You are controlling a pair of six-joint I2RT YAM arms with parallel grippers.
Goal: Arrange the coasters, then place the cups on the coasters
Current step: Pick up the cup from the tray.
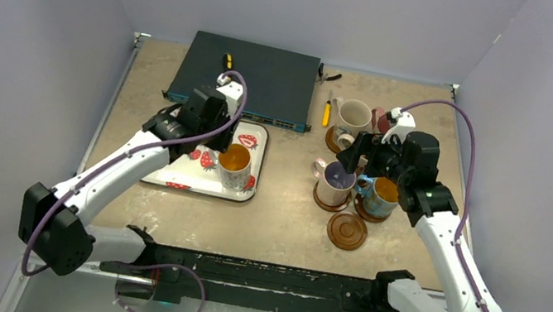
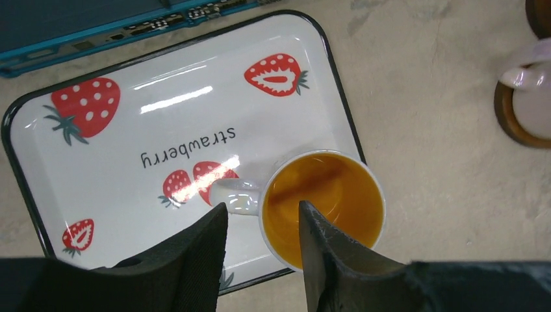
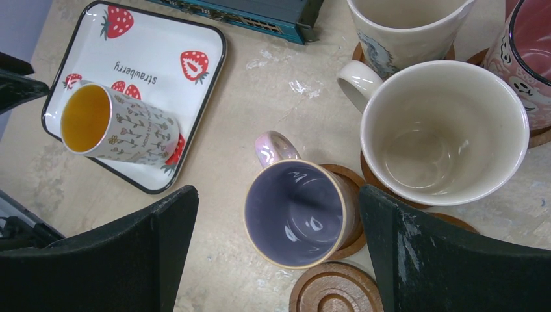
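The left end effector (image 2: 263, 208) hangs over the strawberry tray (image 2: 195, 78). Its two black fingers are apart and bracket the rim of the orange-lined mug (image 2: 338, 195) just beside the handle, one finger outside the wall and one over the mouth. I judge this a line-up for a rim pinch, and I see no firm contact. The mug stands upright on the tray's near right corner, off any coaster, so it looks to be the cup left to move. It is glazed ceramic with a small floral print outside, which makes for a slick grip. The tray is glossy white with a dark raised lip. Behind it lies a flat teal network switch (image 1: 252, 77).

On the mottled beige bench (image 1: 280, 215), toward the right, sits one bare coaster (image 1: 347, 231), a dark wooden disc with ring grooves. It is probably this mug's seat.

The right end effector (image 3: 278, 195) hovers with its fingers spread wide above the purple-lined mug (image 3: 295, 214), gripping nothing. That mug has a pearly handle and rests on a wooden coaster (image 3: 344, 177). Beside it, also on coasters, are a blue mug (image 1: 381, 196), a wide cream mug (image 3: 448, 130), a second cream mug (image 3: 403, 32) and a pink-lined mug (image 3: 529, 58).
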